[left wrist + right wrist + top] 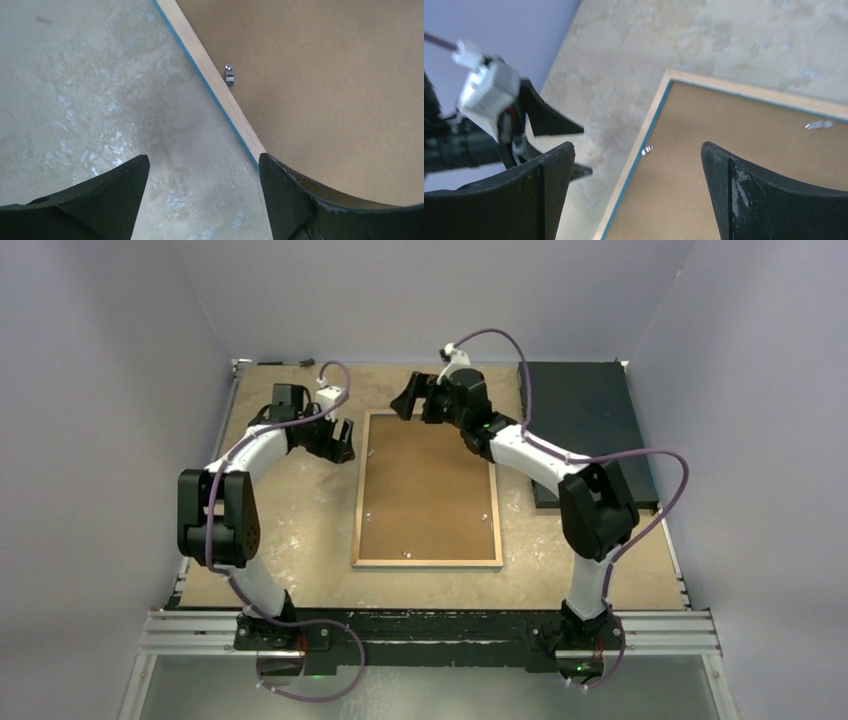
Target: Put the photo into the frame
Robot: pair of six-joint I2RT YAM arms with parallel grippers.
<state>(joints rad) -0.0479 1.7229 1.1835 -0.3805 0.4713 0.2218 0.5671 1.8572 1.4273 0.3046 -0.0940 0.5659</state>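
The frame (358, 490) lies face down in the middle of the table, tan rear rim up and a thin blue edge showing. A brown backing board (425, 490) fills it. The photo is not visible in any view. My left gripper (343, 443) is open and empty, low beside the frame's left rim (210, 80) near its far corner; in its wrist view (202, 167) one finger overlaps the rim. My right gripper (415, 405) is open and empty above the frame's far left corner (649, 125).
Small metal clips (229, 74) (819, 124) stand along the rim's inner side over the board. A dark rectangular mat (585, 420) lies at the back right. My left gripper also shows in the right wrist view (544, 125). Purple walls enclose the table.
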